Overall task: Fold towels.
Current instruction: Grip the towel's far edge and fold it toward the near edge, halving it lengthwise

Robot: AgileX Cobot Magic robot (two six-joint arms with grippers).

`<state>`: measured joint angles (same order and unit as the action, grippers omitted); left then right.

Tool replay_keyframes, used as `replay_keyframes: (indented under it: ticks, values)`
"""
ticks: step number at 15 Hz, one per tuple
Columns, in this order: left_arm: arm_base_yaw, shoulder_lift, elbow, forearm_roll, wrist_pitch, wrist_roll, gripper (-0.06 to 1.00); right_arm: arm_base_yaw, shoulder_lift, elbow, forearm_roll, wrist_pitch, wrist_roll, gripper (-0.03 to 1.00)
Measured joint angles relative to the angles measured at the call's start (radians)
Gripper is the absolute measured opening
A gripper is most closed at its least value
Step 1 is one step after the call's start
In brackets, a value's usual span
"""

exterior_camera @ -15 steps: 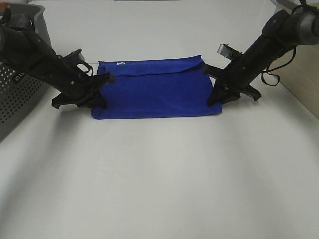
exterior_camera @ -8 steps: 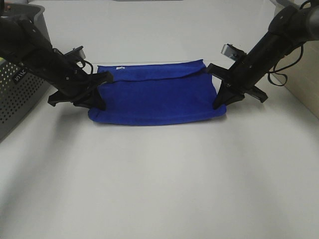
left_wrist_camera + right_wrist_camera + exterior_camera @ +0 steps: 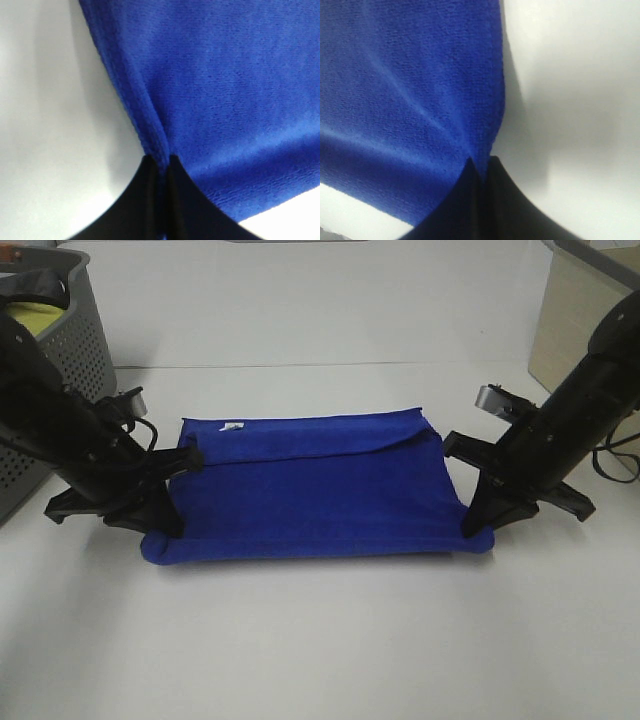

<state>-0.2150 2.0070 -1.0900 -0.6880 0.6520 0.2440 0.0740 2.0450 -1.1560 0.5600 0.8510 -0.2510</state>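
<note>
A blue towel (image 3: 315, 495) lies folded on the white table, stretched between my two grippers. My left gripper (image 3: 160, 530) is shut on the towel's near left corner. My right gripper (image 3: 478, 530) is shut on its near right corner. The left wrist view shows the closed fingertips (image 3: 150, 190) pinching the towel's hem (image 3: 145, 125). The right wrist view shows the closed fingertips (image 3: 495, 195) pinching the towel's edge (image 3: 492, 100). A small white tag (image 3: 232, 426) sits near the towel's far left corner.
A grey perforated basket (image 3: 70, 360) stands at the far left behind my left arm. A beige box (image 3: 580, 310) stands at the far right. The white table (image 3: 320, 640) stretches toward the front.
Both grippers have pulled the towel's near edge toward the front of the table. The towel has slid nearer and is stretched wider.
</note>
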Motion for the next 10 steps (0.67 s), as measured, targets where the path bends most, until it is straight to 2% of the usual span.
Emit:
replay_keyframes:
  ticks: [5, 9, 10]
  values:
    - [-0.002, -0.06, 0.0, -0.005, -0.008, -0.001, 0.02, 0.002, -0.039, 0.008, 0.002, -0.008, -0.026, 0.0]
    - [0.016, -0.052, -0.171, 0.0, 0.016, -0.016, 0.02, 0.002, -0.017, -0.176, -0.002, 0.005, -0.032, 0.0]
    - [0.016, -0.015, -0.251, -0.001, 0.016, -0.028, 0.02, 0.002, 0.013, -0.236, -0.002, 0.012, -0.031, 0.0]
